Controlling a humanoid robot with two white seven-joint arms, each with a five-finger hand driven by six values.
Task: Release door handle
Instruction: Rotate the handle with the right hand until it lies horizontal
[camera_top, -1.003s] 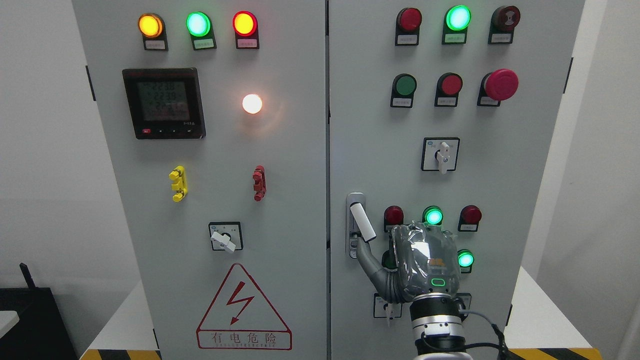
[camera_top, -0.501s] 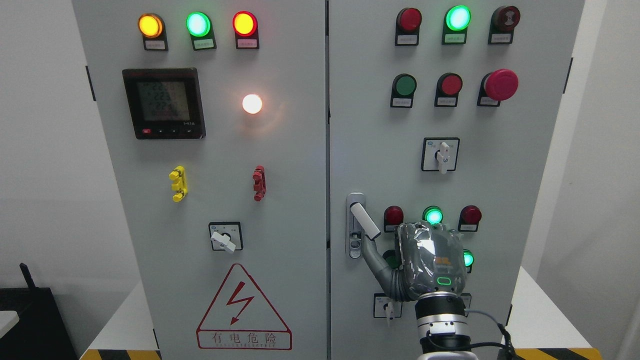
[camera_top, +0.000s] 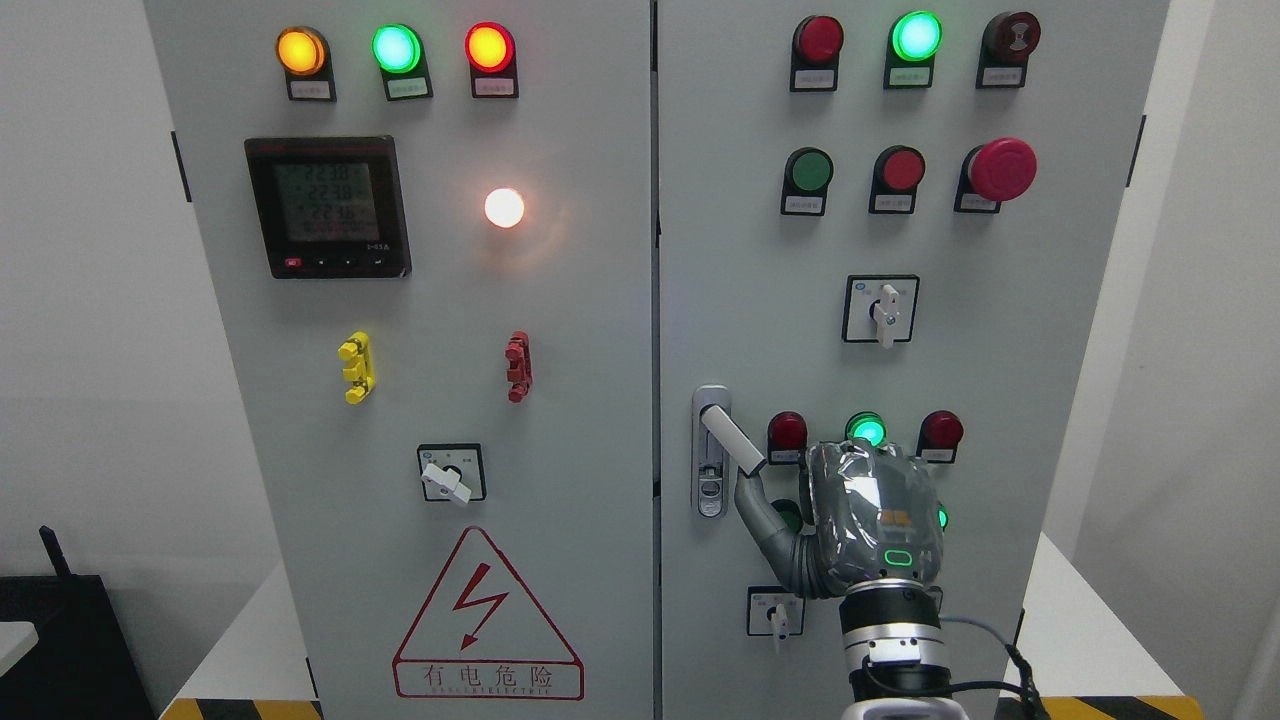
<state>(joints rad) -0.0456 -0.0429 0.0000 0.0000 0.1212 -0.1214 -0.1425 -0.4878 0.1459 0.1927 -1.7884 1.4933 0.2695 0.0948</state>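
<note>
The white door handle (camera_top: 733, 443) on the cabinet's right door (camera_top: 740, 250) is swung out of its grey lock plate (camera_top: 709, 490) and slants down to the right. My right hand (camera_top: 872, 515) comes up from the bottom edge, its back toward the camera, just right of the handle. Its thumb (camera_top: 762, 510) stretches up and left, with the tip touching the underside of the handle's lower end. Nothing is wrapped around the handle. The other fingers are hidden behind the palm. My left arm is out of view.
Around the hand sit red and green lamps (camera_top: 866, 430), a small rotary switch (camera_top: 775, 612) below it and another (camera_top: 881, 310) above. The left door carries a meter (camera_top: 328, 207), lamps and a warning triangle (camera_top: 487, 620). A white table edge (camera_top: 1070, 620) runs behind.
My right hand has shifted right and slightly up. The handle's free end has swung further out to the right with the thumb under it.
</note>
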